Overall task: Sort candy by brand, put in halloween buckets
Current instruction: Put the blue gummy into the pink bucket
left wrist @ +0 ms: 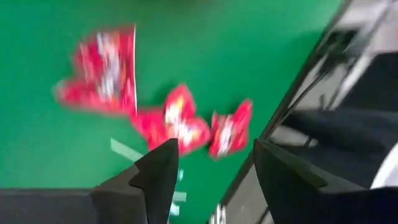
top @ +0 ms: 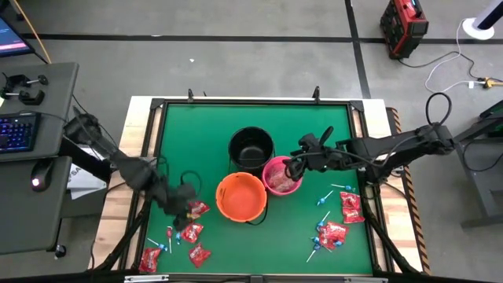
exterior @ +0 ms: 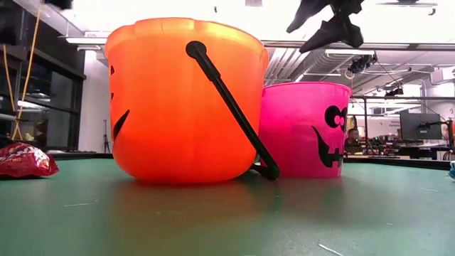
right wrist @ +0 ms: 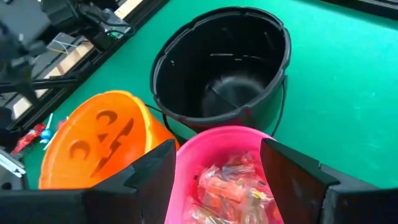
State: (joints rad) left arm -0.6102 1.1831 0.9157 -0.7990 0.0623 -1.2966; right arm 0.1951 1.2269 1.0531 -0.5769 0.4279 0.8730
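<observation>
From where I stand, the left pincer (top: 185, 214) hangs well up at about eight o'clock on the tabletop (top: 196, 126), jaws parted with nothing between them, right over a scatter of red packets (top: 191, 232) and a few blue-headed lollipops (top: 161, 247). To do this step well I would have it settle on one packet only, the outermost of the cluster, and come straight down so its fingers (left wrist: 163, 171) straddle the wrapper's narrow side; these shiny wrappers look slippery, and a skewed pinch could drag a neighbour along.

At the centre stand the three buckets: the orange bucket (top: 240, 196) at six o'clock of the group, the black bucket (top: 251, 148) at twelve (empty, as the right wrist view shows), and the pink bucket (top: 281, 176) at about three, already holding wrapped pieces.

The right pincer (top: 297, 161) hovers above the pink bucket, jaws spread and empty. I would lift it clear before swinging away, so it does not catch the rim. More red packets (top: 350, 206) and lollipops (top: 324, 198) lie at about four o'clock.

The tabletop is green felt in a dark frame. Beyond it lie a grey taped floor, a keyboard (top: 17, 131) at nine o'clock, a red case (top: 404, 25) at one o'clock and loose cables.
</observation>
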